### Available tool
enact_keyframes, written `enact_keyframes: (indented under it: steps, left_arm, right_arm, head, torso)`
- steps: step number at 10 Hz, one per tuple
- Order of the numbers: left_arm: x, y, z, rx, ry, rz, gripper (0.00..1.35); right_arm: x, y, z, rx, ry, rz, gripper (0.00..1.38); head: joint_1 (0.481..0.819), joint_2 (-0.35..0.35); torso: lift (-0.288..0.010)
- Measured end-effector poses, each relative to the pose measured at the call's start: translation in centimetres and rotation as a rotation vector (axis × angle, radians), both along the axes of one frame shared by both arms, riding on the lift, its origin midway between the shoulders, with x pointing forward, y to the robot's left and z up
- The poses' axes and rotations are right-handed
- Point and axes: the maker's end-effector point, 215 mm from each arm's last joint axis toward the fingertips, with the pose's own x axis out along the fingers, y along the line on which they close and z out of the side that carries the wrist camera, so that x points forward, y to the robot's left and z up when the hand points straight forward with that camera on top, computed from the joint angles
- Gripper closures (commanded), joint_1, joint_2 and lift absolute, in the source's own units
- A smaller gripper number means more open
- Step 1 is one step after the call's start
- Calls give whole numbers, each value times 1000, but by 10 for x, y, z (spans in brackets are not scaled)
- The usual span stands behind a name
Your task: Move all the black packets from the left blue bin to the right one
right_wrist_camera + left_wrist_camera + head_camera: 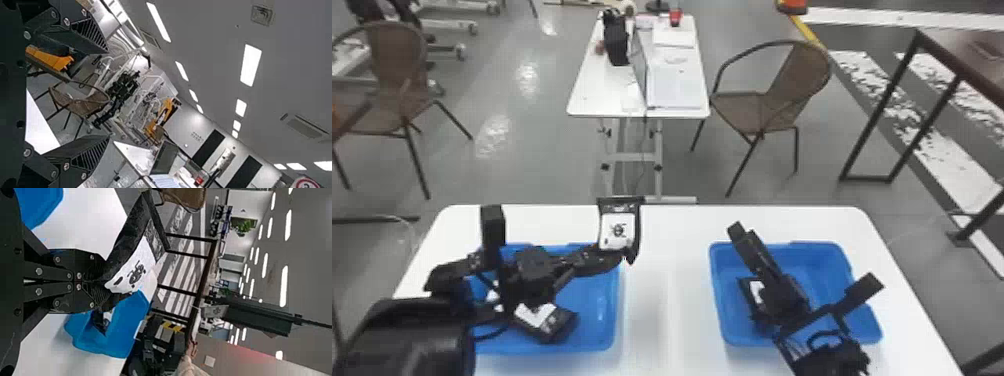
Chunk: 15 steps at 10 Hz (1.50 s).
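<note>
Left arm (412, 340) lies nearest the camera, at seven o'clock in the head view. Its gripper (618, 256) is pinched shut on one packet (618, 230), held up just outside the left bin (597, 320), off its one o'clock corner, white label showing. Another packet (544, 322) is inside that bin, toward six o'clock, partly under the arm. At four o'clock sits the right bin (832, 270), with a packet (756, 292) toward its nine o'clock side, partly hidden. Above it, the right gripper (804, 257) is empty, fingers spread wide. Both bins stand on the white table (664, 300); a chair (797, 75) stands between one and two o'clock.
</note>
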Motion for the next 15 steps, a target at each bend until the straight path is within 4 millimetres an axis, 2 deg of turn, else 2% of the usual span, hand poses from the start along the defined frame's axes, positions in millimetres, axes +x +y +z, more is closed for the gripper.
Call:
enact_keyframes:
  steps: [1,3,6,8,9,10,11,15]
  left_arm:
    - [2,-11,8,-74,13,-18,1223]
    - [-1,-41,12,-156,48,-78,1223]
    - [-13,-104,10,-170,79,-233,1223]
    - [-20,-133,13,-131,69,-321,1223]
    - [-23,-140,12,-121,72,-339,1223]
    - [-24,-143,10,-116,76,-344,1223]
    - [-23,-142,10,-115,76,-341,1223]
    - [-10,-127,10,-98,60,-302,1222]
  right_arm:
    - [4,12,6,6,-6,33,268]
    - [14,25,14,4,-16,70,265]
    - [28,44,23,7,-21,116,266]
    - [36,53,23,-21,-21,142,265]
    - [37,55,25,-38,-29,153,490]
    - [37,58,28,-48,-47,171,1115]
    - [37,60,27,-60,-51,180,1213]
    - [24,72,25,-49,-42,237,1285]
  head:
    - [695,-56]
    - [695,-71]
    - [695,-117]
    - [695,-137]
    - [695,-146]
    - [695,-148]
    - [695,-145]
    - [695,-117]
  torso:
    - [0]
    - [0]
    - [0]
    - [0]
    - [0]
    - [0]
    - [0]
    - [0]
